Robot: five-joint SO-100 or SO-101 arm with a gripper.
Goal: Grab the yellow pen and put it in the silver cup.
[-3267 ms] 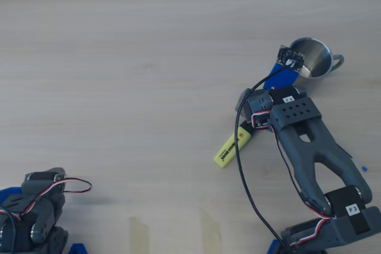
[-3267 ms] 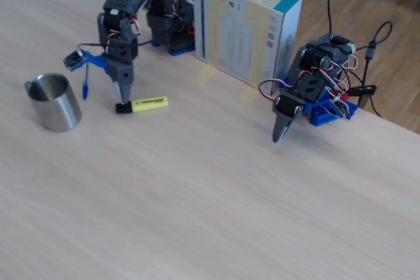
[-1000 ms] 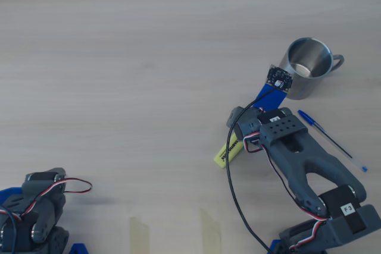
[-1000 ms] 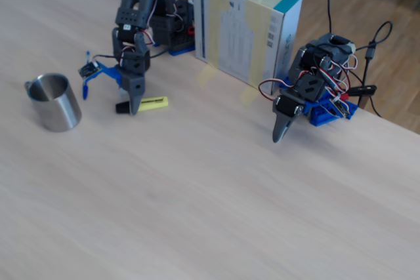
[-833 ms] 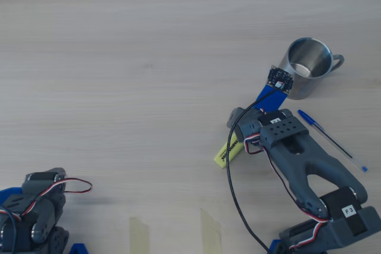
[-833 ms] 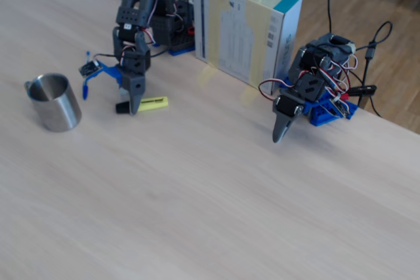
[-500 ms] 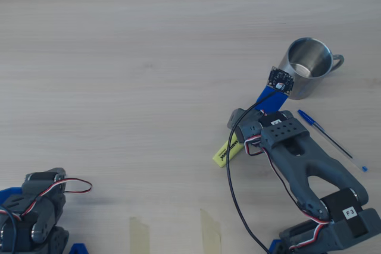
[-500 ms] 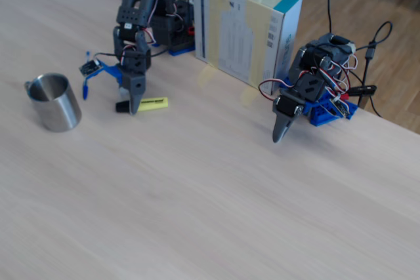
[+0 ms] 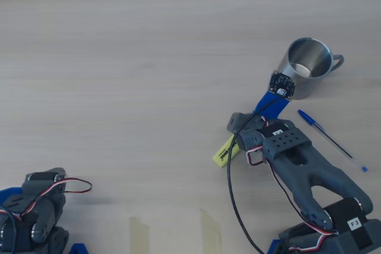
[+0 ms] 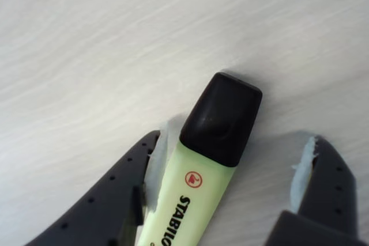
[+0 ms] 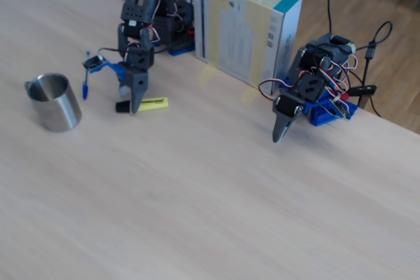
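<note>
Pale wooden table (image 9: 119, 57); gripper (image 10: 230, 185) spread open astride yellow pen (image 10: 190, 200), near silver cup (image 9: 306, 66). Grasp step: next, clench, lift.

Work surface: pale wood-grain table (image 9: 119, 57), matte, lit evenly.

Lying flat on it: yellow pen (image 11: 144, 104), black cap (image 10: 222, 119) toward the silver cup in the fixed view; barrel lettering reads "STABILO" in the wrist view.

Standing upright: silver cup (image 9: 306, 66), open end up, loop handle pointing right in the overhead view.

Thin blue-capped ballpoint pen (image 9: 332, 140) lies diagonally, near the cup, apart from it.

Two strips of beige tape (image 9: 140, 234) stuck at the bottom edge in the overhead view.

A white-and-teal box (image 11: 246, 31) stands on the table's far side in the fixed view.
</note>
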